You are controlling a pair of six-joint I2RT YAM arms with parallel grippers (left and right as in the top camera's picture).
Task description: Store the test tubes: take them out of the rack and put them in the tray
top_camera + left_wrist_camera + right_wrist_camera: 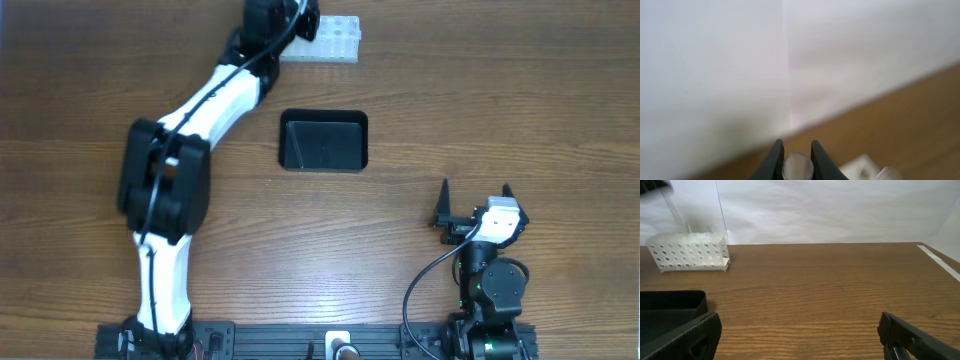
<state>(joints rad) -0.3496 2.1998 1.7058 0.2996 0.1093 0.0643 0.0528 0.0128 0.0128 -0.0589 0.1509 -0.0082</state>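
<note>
The left tool [796,152] is clamped on a clear test tube [798,167] at the white rack [325,42]. Lift it straight up (no tilting) until its tip clears, then carry it to the black tray [323,141]. The right tool [474,198] sits spread wide.

One rack [322,40] and one tray [323,141] — the rack just beyond the tray. Two grippers: the left gripper [797,145] beyond the tray, the right gripper [475,190] on the tray's near side. One test tube [798,167] in the left gripper; two more seem to stand in the rack — too faint to count surely.
</note>
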